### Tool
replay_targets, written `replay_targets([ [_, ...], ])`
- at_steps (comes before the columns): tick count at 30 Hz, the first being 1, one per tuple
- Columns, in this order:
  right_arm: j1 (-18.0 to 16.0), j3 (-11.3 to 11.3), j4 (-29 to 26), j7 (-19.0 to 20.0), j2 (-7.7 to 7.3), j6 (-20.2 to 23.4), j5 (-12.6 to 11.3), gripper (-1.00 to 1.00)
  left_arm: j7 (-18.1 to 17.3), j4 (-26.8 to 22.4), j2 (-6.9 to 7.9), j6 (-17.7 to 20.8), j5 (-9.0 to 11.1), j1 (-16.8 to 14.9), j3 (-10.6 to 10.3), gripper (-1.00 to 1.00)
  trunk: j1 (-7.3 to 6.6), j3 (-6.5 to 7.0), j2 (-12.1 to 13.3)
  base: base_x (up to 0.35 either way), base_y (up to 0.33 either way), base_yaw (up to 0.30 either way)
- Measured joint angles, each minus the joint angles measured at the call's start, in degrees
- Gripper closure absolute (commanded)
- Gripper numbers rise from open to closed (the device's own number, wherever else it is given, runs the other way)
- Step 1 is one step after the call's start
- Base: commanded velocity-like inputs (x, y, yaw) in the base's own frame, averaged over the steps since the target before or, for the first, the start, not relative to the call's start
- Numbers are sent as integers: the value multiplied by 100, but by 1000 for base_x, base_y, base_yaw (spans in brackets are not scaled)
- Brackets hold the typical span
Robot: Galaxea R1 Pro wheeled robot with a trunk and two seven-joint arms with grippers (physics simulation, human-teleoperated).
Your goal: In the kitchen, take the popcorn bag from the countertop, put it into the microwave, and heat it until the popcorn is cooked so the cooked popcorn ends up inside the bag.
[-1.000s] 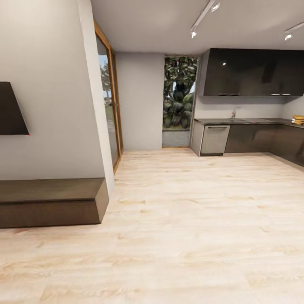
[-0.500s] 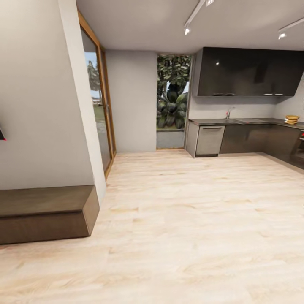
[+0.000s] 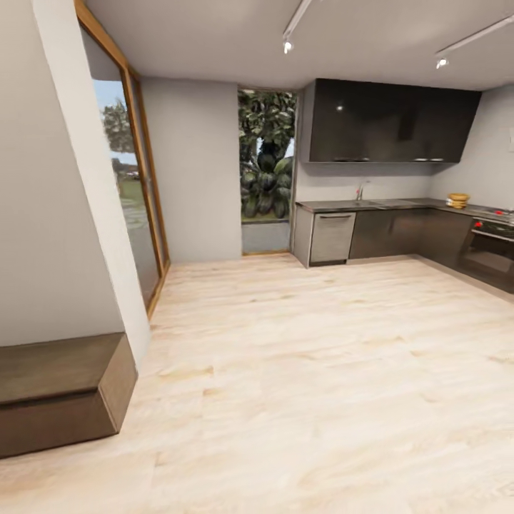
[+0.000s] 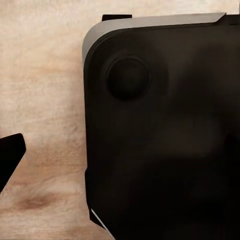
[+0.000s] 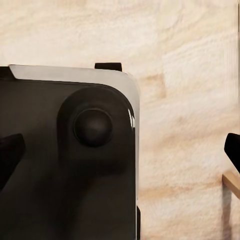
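Swinging rightward since a second ago, the head camera now takes in more of the kitchen: the low brown bench [image 3: 57,389] has slid toward the left edge, and a steel oven [image 3: 491,250] with a hob above it has come into sight at the far right. Nothing in the room itself has shifted; only the view has turned.

Across the pale wood floor [image 3: 300,371], the countertop [image 3: 385,205] runs along the back wall as a dark grey surface over glossy dark cabinets [image 3: 407,232], with a steel dishwasher front [image 3: 332,238] at its left end and a tap above a sink. Black upper cabinets [image 3: 389,121] hang above. A small yellowish stack of bowls or similar [image 3: 457,200] sits at the far right of the surface, near the hob; it is too small to identify. Left of the kitchen, a tall window [image 3: 268,164] shows leafy plants, and a wood-framed glass door [image 3: 132,193] stands on the left wall.

Each wrist camera looks down at the floor and at the robot's dark base [image 4: 165,135], with a rounded knob on it. Dark finger tips of the left pincer [image 4: 10,157] and right pincer [image 5: 235,150] poke in at the frame edges; whether either is spread or pressed together cannot be told.
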Motion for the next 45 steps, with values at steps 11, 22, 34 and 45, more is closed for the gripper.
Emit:
replay_targets([
  [11, 0, 0, 0, 0, 0, 0, 0, -100, 0, 0, 0, 0, 0, 0, 0, -100, 0, 0, 0, 340, 0, -213],
  [22, 0, 0, 0, 0, 0, 1, 0, -100, 0, 0, 0, 0, 0, 0, 0, -100, 0, 0, 0, 340, 0, -138],
  [34, 0, 0, 0, 0, 0, 2, 0, -100, 0, 0, 2, 0, 0, 0, 0, -100, 0, 0, 0, 340, 0, -165],
  [45, 0, 0, 0, 0, 0, 2, 0, -100, 0, 0, 2, 0, 0, 0, 0, -100, 0, -3, 0, 340, 0, -190],
])
